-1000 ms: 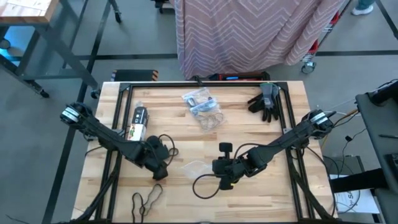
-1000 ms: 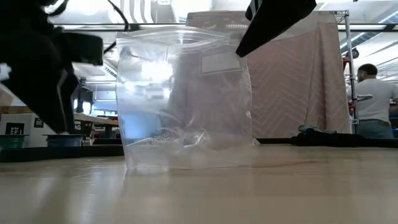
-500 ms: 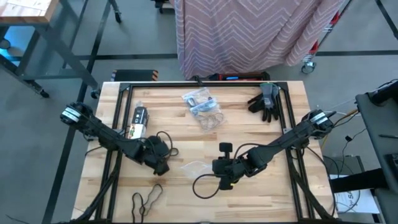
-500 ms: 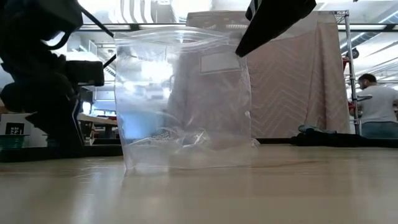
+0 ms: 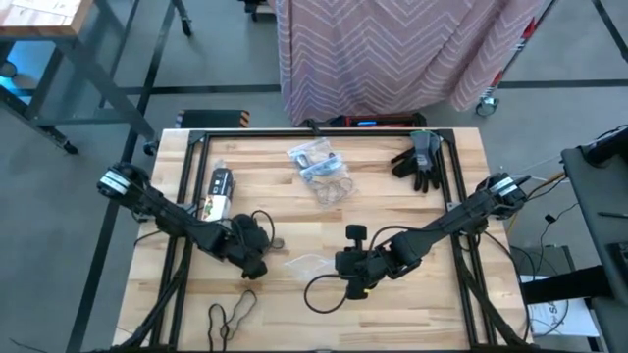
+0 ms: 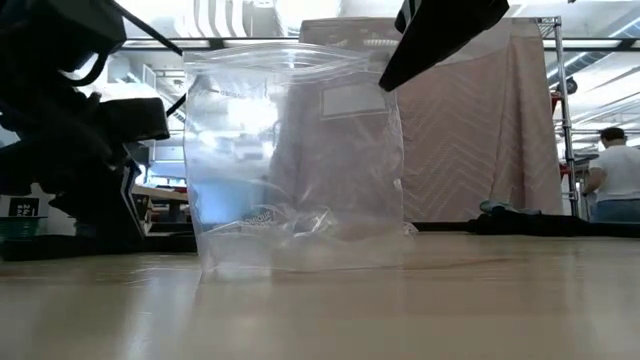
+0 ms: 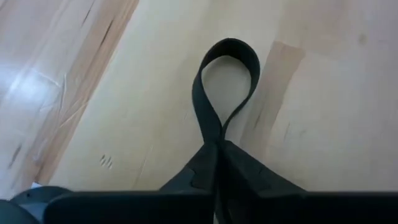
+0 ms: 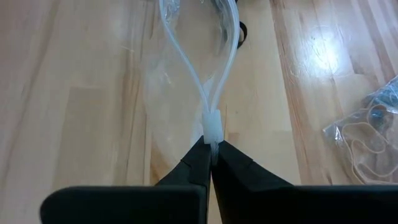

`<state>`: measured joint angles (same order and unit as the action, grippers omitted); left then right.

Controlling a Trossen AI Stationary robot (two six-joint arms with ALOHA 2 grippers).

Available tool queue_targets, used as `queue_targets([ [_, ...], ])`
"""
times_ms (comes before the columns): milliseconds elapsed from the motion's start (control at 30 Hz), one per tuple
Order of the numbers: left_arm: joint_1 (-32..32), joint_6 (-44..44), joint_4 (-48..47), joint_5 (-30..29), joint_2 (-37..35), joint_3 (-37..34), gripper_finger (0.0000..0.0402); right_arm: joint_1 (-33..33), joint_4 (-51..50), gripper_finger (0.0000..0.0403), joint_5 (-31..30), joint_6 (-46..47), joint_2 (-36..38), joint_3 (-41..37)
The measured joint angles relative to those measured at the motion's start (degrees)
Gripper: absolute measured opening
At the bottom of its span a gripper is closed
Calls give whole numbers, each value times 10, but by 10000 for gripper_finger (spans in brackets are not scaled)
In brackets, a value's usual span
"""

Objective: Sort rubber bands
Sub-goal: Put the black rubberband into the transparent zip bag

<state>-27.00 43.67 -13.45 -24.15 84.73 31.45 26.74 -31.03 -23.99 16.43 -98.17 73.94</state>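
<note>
Rubber bands are lying in several places on the light wooden table (image 5: 392, 196). Nearest the front edge, a thin dark rubber band loop (image 5: 232, 314) is resting loose on the wood. Just beyond it, the left gripper (image 7: 217, 148) is pinching a black rubber band (image 7: 225, 74) between its closed fingers, the free loop lying flat on the boards ahead. Beside it, the right gripper (image 8: 212, 144) is clamping the zip edge of a clear plastic zip bag (image 6: 295, 160), holding it upright with its bottom touching the table. Farther back, a crinkly clear bag holding tan and blue bands (image 5: 321, 169) is lying near the middle, a dark cylindrical object with a label (image 5: 217, 190) is lying to the left, and dark grey work gloves (image 5: 420, 160) are sitting by the far right corner.
</note>
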Motion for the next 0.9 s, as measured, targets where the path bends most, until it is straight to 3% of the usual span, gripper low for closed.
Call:
queue_targets([
  [167, -15, -29, -63, -9, 3, 48, 3, 0, 0, 0, 0, -1, 0, 0],
  [500, -58, -36, -383, -25, -7, 266, 1, 1, -2, 0, 0, 0, 0, 0],
  [733, -108, -128, -396, -186, -8, 411, 0, 1, 0, 0, 0, -1, 0, 0],
  [900, -112, -245, -390, -246, 1, 488, 0, 1, 0, 0, 0, 2, -1, 0],
])
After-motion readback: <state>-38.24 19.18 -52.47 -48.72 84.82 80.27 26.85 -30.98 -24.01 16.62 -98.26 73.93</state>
